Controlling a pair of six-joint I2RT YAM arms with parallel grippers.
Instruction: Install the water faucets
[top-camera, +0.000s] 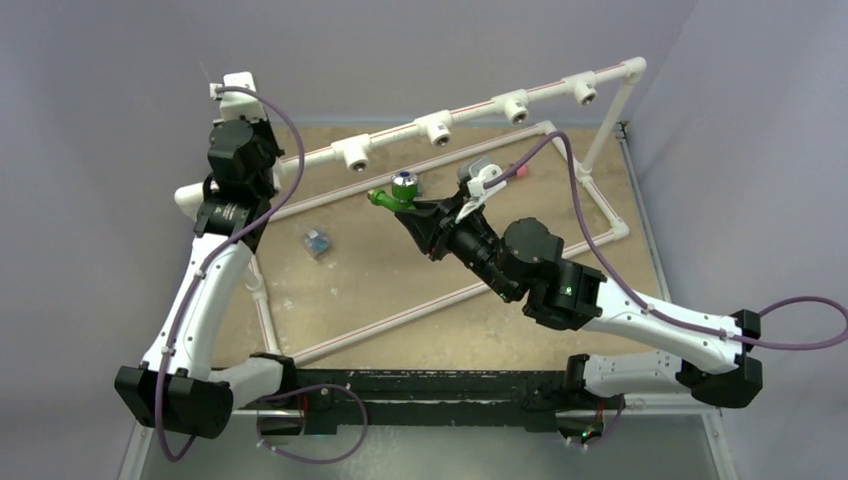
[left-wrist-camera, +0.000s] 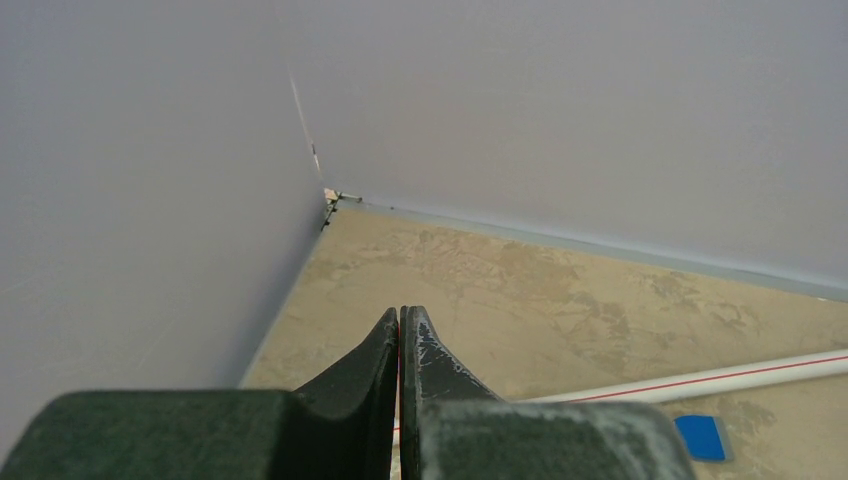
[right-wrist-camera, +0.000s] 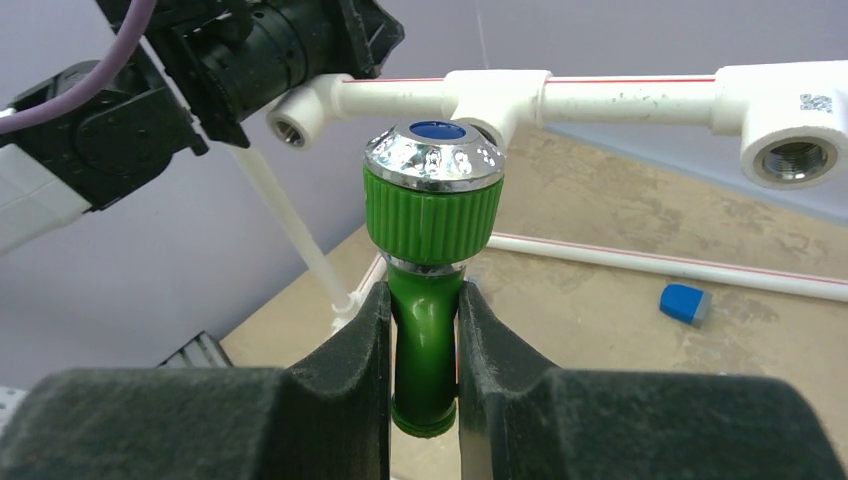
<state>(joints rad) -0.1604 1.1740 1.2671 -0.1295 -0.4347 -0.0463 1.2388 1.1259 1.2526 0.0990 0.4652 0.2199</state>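
My right gripper (right-wrist-camera: 423, 295) is shut on the green faucet (right-wrist-camera: 432, 200), gripping its curved green body. The ribbed green knob with its chrome, blue-dotted cap sticks up past the fingertips. In the top view the faucet (top-camera: 392, 195) hangs in the air just in front of the raised white pipe rail (top-camera: 475, 112), between two of its outlets. One tee outlet (right-wrist-camera: 497, 95) lies right behind the knob, and another threaded outlet (right-wrist-camera: 795, 160) is to the right. My left gripper (left-wrist-camera: 400, 315) is shut and empty, at the rail's left end.
The white pipe frame (top-camera: 600, 225) rings the brown table, and its upper rail carries several open outlets. A small blue block (top-camera: 317, 242) lies on the table left of centre and also shows in the right wrist view (right-wrist-camera: 685, 303). Grey walls close in behind and at the left.
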